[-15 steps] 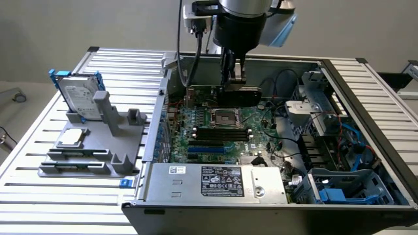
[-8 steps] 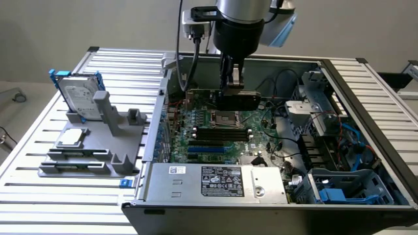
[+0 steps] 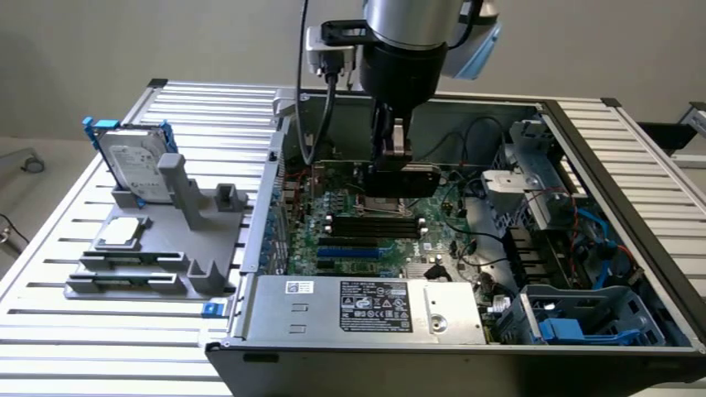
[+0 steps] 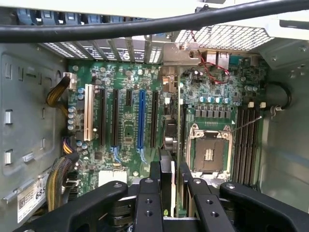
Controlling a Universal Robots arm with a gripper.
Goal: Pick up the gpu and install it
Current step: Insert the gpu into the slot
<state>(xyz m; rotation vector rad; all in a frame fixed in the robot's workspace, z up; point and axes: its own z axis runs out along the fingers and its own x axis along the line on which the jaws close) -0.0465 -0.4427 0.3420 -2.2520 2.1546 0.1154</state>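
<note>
Arm [image 3: 406, 33] cut off by upper edge of exterior view. gpu [image 3: 404, 180] partly hidden under end effector [image 3: 394, 161]. In wrist view gpu [image 4: 170, 135] is edge-on, faces unseen, near end covered by fingers [image 4: 147, 198] clamped on it. Card not touching motherboard [image 3: 353, 223] slot. Power supply label [image 3: 375, 303] text too small to read. Computer case [image 3: 617, 207] cut off by lower edge of exterior view.

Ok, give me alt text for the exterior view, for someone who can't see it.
The robot arm's gripper holds the gpu above the motherboard inside an open computer case. On the exterior view's left, a grey fixture carries an upright hard drive.
</note>
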